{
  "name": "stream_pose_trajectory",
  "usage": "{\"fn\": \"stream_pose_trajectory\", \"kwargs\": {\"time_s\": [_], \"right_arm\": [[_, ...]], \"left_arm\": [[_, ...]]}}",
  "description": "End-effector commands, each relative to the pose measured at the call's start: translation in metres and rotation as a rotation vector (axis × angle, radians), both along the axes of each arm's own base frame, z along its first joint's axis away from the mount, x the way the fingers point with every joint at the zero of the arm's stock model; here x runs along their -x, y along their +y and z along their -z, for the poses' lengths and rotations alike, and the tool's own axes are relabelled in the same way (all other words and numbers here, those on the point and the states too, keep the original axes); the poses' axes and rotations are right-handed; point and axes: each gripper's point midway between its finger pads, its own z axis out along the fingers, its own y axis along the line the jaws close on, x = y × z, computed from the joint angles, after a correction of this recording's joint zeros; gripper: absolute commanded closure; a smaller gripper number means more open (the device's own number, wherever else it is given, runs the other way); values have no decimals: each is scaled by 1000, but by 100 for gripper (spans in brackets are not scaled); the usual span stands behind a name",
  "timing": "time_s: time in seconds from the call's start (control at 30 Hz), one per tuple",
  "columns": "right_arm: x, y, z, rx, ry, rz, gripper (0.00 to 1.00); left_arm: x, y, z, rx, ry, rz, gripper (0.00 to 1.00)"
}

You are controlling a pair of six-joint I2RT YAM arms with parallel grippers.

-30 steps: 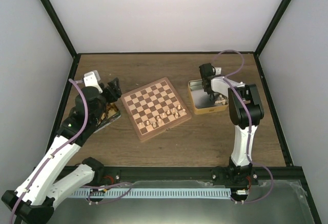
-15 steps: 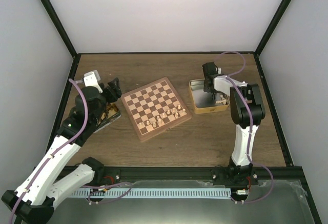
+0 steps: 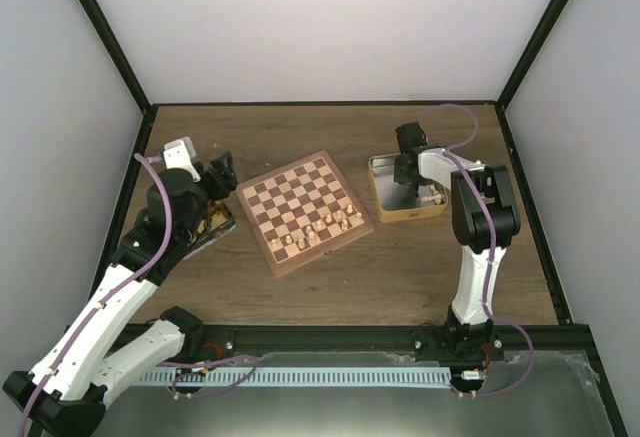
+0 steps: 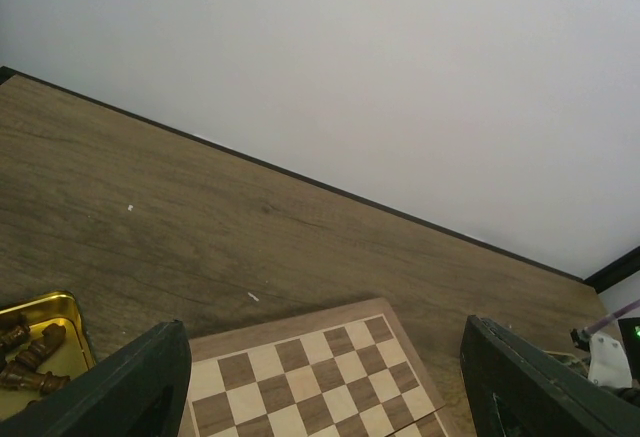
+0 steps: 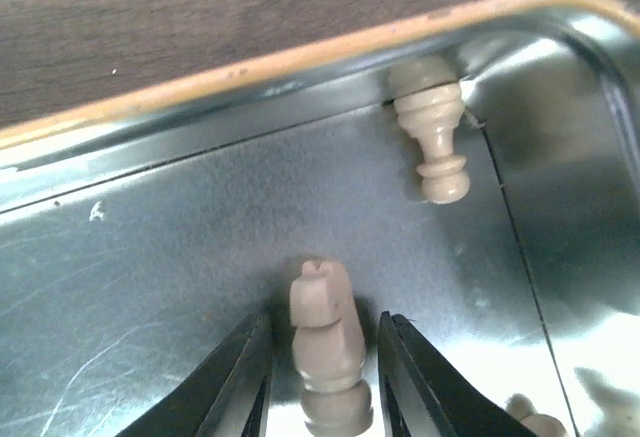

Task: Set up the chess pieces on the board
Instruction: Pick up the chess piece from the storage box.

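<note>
My right fingers [image 5: 235, 382] are down inside the silver tin [image 5: 300, 57], which sits on the worktop [image 3: 400, 267] just to the right of the board [image 3: 300, 192]. They stand narrowly parted on either side of a pale piece [image 5: 325, 342] that lies on the tin's shiny floor, its notched head pointing away from me. A thin dark gap shows on each side of it, so I am around it but not pressing on it. A second pale piece [image 5: 435, 137] lies on its side in the far corner of the tin, its base against the wall, well apart from my fingers, and the edge of a third [image 5: 535, 422] peeks in at the lower right. My left fingers [image 4: 130, 382] are spread wide with nothing between them, raised above the worktop beside the board's left corner. Just beside them is a gold tin [image 4: 55, 307] holding dark pieces [image 4: 25, 352]. From above, the board lies turned at an angle in the middle of the worktop, with a cluster of pale chessmen [image 3: 340, 220] standing along its near edge.
</note>
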Motion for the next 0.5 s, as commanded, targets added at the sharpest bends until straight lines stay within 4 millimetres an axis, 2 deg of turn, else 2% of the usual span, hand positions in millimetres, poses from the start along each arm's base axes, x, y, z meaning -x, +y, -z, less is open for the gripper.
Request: {"fn": "stream_pose_trajectory", "kwargs": {"time_s": [0.0, 0.1, 0.27, 0.33, 0.47], "right_arm": [[15, 1, 2, -50, 44, 8, 68], [19, 5, 0, -75, 43, 1, 70], [23, 4, 5, -73, 51, 5, 88], [23, 0, 6, -56, 49, 19, 91], [15, 0, -12, -60, -28, 17, 93]], "left_arm": [[0, 0, 0, -6, -9, 6, 24], [0, 0, 1, -5, -7, 4, 24], [0, -1, 0, -1, -8, 8, 24], [0, -1, 1, -2, -7, 9, 24], [1, -3, 2, 2, -3, 24, 24]]}}
